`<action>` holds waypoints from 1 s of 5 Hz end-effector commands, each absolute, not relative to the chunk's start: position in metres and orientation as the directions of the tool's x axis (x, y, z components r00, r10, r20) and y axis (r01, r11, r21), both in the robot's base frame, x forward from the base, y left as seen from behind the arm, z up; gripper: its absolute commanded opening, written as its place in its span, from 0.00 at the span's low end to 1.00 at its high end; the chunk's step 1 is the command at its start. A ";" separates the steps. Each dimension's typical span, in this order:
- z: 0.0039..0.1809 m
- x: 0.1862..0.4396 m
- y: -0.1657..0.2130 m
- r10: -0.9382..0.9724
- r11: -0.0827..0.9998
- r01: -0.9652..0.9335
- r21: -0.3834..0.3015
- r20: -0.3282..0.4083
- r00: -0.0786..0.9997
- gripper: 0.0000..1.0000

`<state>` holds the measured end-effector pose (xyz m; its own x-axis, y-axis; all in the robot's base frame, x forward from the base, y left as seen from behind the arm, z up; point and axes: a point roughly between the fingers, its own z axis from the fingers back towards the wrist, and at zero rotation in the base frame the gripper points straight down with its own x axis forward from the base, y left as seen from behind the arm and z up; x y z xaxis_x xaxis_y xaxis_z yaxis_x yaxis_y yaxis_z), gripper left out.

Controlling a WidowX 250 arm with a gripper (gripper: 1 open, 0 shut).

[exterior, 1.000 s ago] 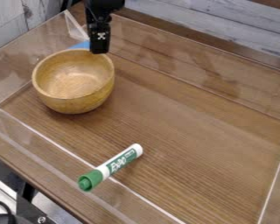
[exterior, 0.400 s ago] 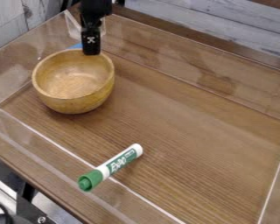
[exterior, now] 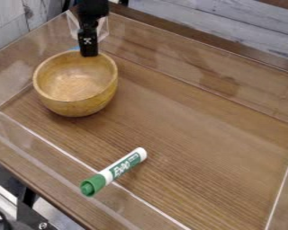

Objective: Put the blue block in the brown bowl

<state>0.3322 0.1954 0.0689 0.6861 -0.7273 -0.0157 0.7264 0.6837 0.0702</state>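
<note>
The brown bowl is a round wooden bowl standing upright on the left of the wooden table, with nothing inside it. My gripper is black with a white mark. It points straight down at the bowl's far rim. Its jaws stand wide and I see nothing held between them. The blue block is partly hidden, since the gripper's body covers part of the spot behind the bowl.
A green-and-white marker pen lies near the front edge of the table. Clear plastic walls ring the table top. A grey plank wall runs along the back.
The gripper has shifted left in the picture and sunk a little, covering part of the pale blue patch that showed beside it a second ago. Bowl and marker have not moved.
</note>
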 end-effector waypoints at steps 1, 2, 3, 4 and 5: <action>0.085 0.342 0.210 -0.728 0.680 0.720 0.141 0.010 0.686 1.00; 0.079 0.343 0.215 -0.731 0.677 0.722 0.143 0.015 0.682 1.00; 0.073 0.344 0.218 -0.732 0.676 0.722 0.144 0.021 0.681 1.00; 0.065 0.341 0.218 -0.717 0.693 0.708 0.137 0.021 0.697 1.00; 0.057 0.338 0.218 -0.700 0.710 0.693 0.130 0.020 0.714 1.00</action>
<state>0.3398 0.2097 0.0491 0.7031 -0.7108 0.0190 0.7057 0.7009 0.1041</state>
